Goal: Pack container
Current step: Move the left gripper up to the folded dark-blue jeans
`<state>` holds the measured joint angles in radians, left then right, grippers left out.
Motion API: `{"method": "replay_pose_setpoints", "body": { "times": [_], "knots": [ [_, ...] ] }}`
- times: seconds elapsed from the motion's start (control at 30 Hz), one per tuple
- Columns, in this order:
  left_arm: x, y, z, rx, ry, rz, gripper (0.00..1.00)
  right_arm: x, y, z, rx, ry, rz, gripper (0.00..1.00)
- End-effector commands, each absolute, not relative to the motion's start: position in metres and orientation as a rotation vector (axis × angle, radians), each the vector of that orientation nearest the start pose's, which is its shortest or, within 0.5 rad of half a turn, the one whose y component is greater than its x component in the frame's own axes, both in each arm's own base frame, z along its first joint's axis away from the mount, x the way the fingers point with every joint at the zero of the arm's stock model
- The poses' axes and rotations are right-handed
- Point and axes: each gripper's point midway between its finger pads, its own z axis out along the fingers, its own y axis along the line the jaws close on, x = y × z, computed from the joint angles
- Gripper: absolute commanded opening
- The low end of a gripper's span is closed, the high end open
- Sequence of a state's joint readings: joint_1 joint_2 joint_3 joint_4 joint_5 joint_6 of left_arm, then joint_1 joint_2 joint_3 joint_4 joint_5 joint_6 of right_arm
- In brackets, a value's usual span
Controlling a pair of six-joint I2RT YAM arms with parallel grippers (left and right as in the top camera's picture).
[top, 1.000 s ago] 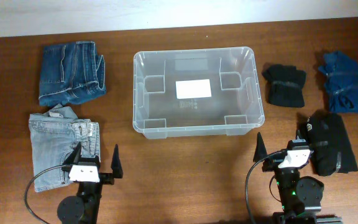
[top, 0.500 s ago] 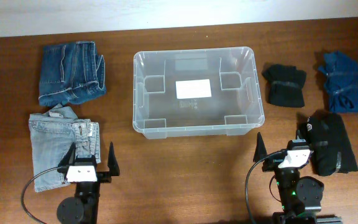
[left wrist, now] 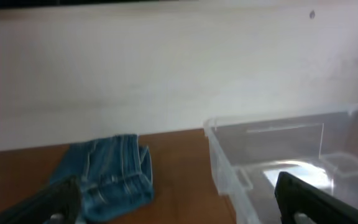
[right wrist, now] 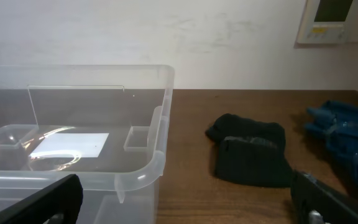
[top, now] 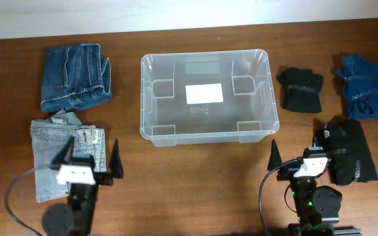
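Nothing was packed yet: the container [top: 176, 111] was sat empty at centre, with jeans [top: 75, 77] left at 9 o'clock and dark garments [top: 300, 90] at 3. The left gripper [top: 92, 155] and right gripper [top: 299, 156] were spread wide, nothing held.

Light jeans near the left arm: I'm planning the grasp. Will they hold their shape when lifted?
Probably not: the light jeans are folded soft denim, so they will likely droop and unfold. Stacked in thick layers, they look fairly heavy for a single pinch.
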<state>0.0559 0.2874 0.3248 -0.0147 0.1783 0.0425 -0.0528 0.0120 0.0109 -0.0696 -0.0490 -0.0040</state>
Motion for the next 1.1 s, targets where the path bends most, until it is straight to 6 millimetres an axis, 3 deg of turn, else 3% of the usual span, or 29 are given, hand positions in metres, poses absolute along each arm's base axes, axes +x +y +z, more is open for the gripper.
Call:
{"method": "replay_pose_setpoints", "body": {
  "times": [0.0, 0.2, 0.4, 0.53, 0.73, 1.07],
  "knots": [
    [0.271, -0.016, 0.298, 0.143, 1.556, -0.056, 0.99, 0.246, -0.007, 0.157, 0.007, 1.644, -0.012, 0.98],
    [0.319, -0.025, 0.319, 0.187, 1.732, -0.146, 0.99, 0.246, -0.007, 0.157, 0.006, 1.644, -0.013, 0.98],
    [0.366, -0.040, 0.306, 0.220, 2.046, -0.316, 0.99, 0.246, -0.007, 0.157, 0.006, 1.644, -0.013, 0.98],
    [0.378, -0.055, 0.292, 0.241, 2.205, -0.472, 0.99, 0.246, -0.007, 0.157, 0.006, 1.644, -0.013, 0.98],
    [0.392, -0.058, 0.274, 0.233, 2.272, -0.517, 0.99, 0.246, -0.007, 0.157, 0.006, 1.644, -0.013, 0.98],
    [0.403, -0.056, 0.286, 0.247, 2.206, -0.490, 0.99, 0.246, -0.007, 0.157, 0.006, 1.644, -0.013, 0.98]
  ]
}}
